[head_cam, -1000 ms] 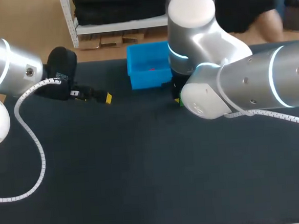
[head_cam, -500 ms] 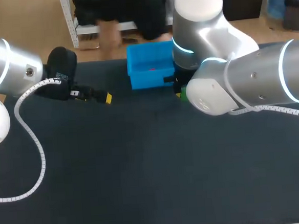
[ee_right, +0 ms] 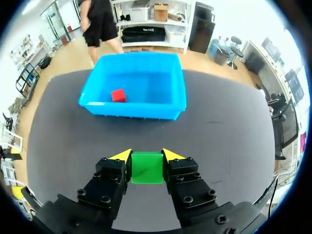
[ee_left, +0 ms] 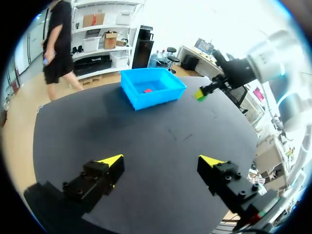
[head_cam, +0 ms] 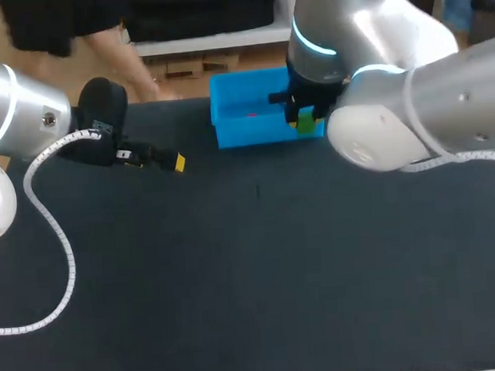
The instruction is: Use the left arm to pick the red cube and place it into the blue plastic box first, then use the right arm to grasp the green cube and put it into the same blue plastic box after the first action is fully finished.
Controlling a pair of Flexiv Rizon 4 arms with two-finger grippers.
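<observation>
Our right gripper (ee_right: 146, 155) is pinching the green cube (ee_right: 146, 168) between both fingers, up off the tabletop (ee_right: 219, 131) and just short of the blue plastic box (ee_right: 131, 111). The red cube (ee_right: 118, 95) sits inside the box. Our left gripper (ee_left: 161, 161) hangs spread wide, well apart from it.
</observation>
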